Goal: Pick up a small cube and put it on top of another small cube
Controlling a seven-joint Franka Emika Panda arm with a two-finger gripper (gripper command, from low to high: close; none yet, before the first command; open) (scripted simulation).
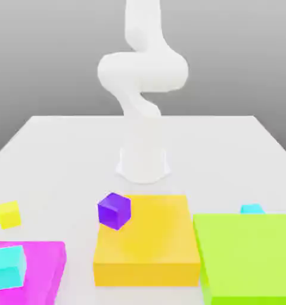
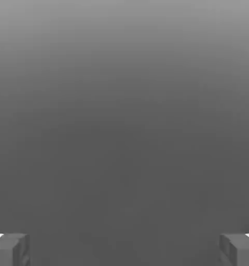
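The small cube (image 1: 9,214), plain bright yellow, rests on the white table (image 1: 62,155) at the exterior view's left, apart from everything else. A small purple cube (image 1: 114,210) sits tilted at the left rear corner of the flat orange-yellow block (image 1: 146,241). One small cyan cube (image 1: 6,267) lies on the flat magenta block (image 1: 45,262), and another cyan cube (image 1: 251,209) peeks out behind the green block (image 1: 248,253). In the hand view my gripper (image 2: 124,252) is open, its grey fingertips (image 2: 11,249) far apart with nothing between them, facing plain grey background.
The white arm's base (image 1: 143,164) stands mid-table behind the orange-yellow block, and its links (image 1: 142,71) rise and curl upward out of the picture. The three flat blocks line the near side of the table.
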